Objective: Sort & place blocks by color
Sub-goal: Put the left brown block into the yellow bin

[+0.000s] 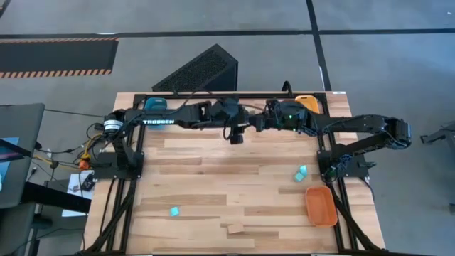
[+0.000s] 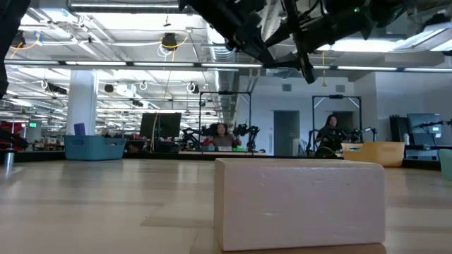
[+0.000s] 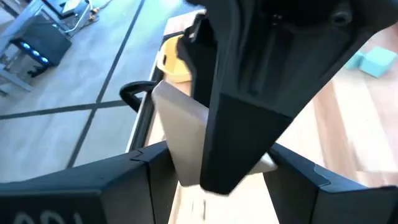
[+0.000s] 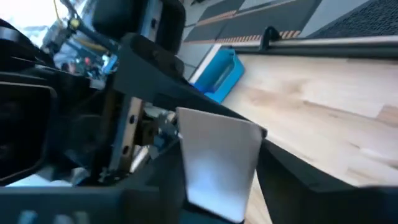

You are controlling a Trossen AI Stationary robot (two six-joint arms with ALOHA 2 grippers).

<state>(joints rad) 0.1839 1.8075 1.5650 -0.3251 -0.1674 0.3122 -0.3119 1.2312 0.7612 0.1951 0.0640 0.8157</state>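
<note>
Both arms meet above the worktop's (image 1: 213, 171) far edge, where the left hand (image 3: 217, 174) and right hand (image 4: 217, 174) each grip the same pale block (image 4: 217, 158). Cyan blocks (image 1: 301, 173) lie near the right edge beside the orange tray (image 1: 320, 205); another cyan block (image 1: 174, 211) and a tan block (image 1: 234, 228) lie toward the near edge.

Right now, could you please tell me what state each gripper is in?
Left gripper: closed on a wooden block.
Right gripper: closed on that same block.

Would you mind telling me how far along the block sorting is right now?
Done: nothing visibly; the orange tray looks empty. In hand: the left gripper holds a pale block and the right gripper holds it too. Left: cyan blocks, a tan piece.
</note>
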